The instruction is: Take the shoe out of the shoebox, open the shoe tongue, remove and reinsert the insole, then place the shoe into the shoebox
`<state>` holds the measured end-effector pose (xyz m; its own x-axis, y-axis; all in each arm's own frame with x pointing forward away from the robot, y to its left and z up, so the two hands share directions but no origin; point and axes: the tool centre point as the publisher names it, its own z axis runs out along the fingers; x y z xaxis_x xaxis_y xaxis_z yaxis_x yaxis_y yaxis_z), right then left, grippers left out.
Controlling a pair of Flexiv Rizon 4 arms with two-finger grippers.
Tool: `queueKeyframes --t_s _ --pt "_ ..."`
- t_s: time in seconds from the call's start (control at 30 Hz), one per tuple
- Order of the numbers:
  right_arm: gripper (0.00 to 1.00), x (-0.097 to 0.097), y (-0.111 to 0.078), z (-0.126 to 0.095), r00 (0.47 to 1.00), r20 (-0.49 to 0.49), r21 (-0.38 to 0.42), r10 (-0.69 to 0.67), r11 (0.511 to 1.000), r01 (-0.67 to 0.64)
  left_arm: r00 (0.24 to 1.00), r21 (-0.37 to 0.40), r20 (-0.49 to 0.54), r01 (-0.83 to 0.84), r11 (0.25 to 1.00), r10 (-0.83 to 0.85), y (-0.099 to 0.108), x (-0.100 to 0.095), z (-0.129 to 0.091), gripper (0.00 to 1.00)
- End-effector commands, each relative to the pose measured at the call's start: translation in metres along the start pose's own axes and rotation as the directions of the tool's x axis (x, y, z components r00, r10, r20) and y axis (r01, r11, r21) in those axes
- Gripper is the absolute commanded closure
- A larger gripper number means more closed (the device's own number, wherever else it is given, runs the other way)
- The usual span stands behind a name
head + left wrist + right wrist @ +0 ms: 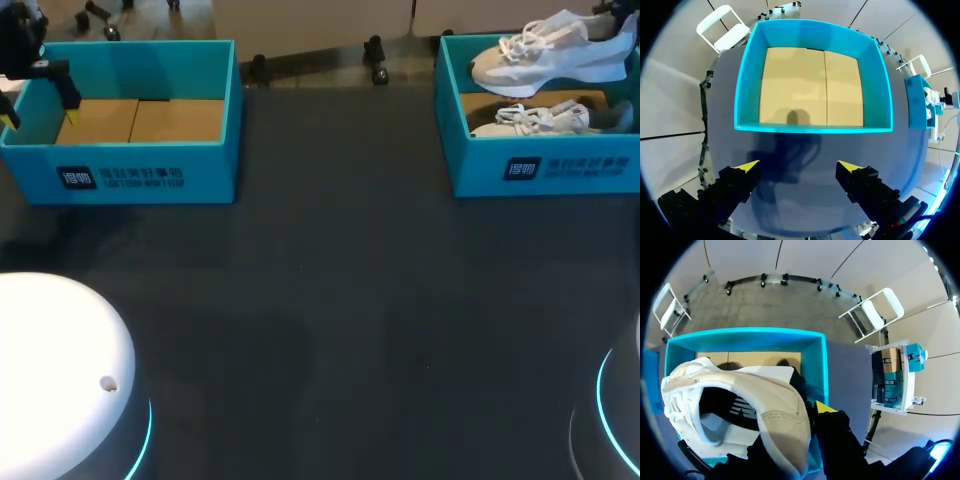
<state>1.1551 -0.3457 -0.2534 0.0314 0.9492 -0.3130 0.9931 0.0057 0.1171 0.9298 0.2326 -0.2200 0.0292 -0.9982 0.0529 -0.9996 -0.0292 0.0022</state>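
A white shoe (555, 50) hangs over the right teal shoebox (545, 170) at the table's far right. In the right wrist view my right gripper (807, 415) is shut on the shoe (740, 405) at its heel collar; one yellow tip shows outside the heel, and the other finger is hidden inside. The shoe's opening faces the camera, above the box (822, 365). A second white shoe (530, 120) lies in that box. My left gripper (40, 118) stands open at the left teal box (130, 170). In its wrist view the left gripper (799, 167) holds nothing, and the box (812, 127) ahead shows a bare cardboard floor.
The dark table stretches between the two boxes. The white dome of my left arm's base (60, 370) fills the near left corner. The right base (620, 420) is at the near right edge.
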Motion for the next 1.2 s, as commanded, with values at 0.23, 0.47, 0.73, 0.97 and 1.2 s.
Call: queueKeyframes --t_s 0.23,0.47,0.73,0.97,1.2 --pt "1.00 0.002 -0.007 0.009 0.999 0.006 -0.002 0.041 0.999 -0.041 1.000 0.003 0.001 0.001 1.000 -0.001 0.002 0.000 -0.001 0.00" --pt "1.00 0.001 -0.002 0.016 0.998 -0.006 0.006 0.063 0.998 -0.063 1.000 0.003 0.001 0.001 1.000 -0.001 0.002 0.000 -0.001 0.00" --pt "1.00 0.004 0.009 0.024 0.996 0.010 0.017 0.089 0.996 -0.089 1.000 0.003 0.001 0.001 1.000 -0.001 0.002 0.000 -0.001 0.00" --pt "1.00 0.010 0.011 0.032 0.995 0.006 0.023 0.100 0.995 -0.100 1.000 0.003 0.001 0.001 1.000 -0.001 0.002 0.000 -0.001 0.00" --pt "1.00 0.012 0.006 0.040 0.995 0.002 0.028 0.104 0.994 -0.104 1.000 0.003 0.001 0.001 1.000 -0.001 0.002 0.000 -0.001 0.00"
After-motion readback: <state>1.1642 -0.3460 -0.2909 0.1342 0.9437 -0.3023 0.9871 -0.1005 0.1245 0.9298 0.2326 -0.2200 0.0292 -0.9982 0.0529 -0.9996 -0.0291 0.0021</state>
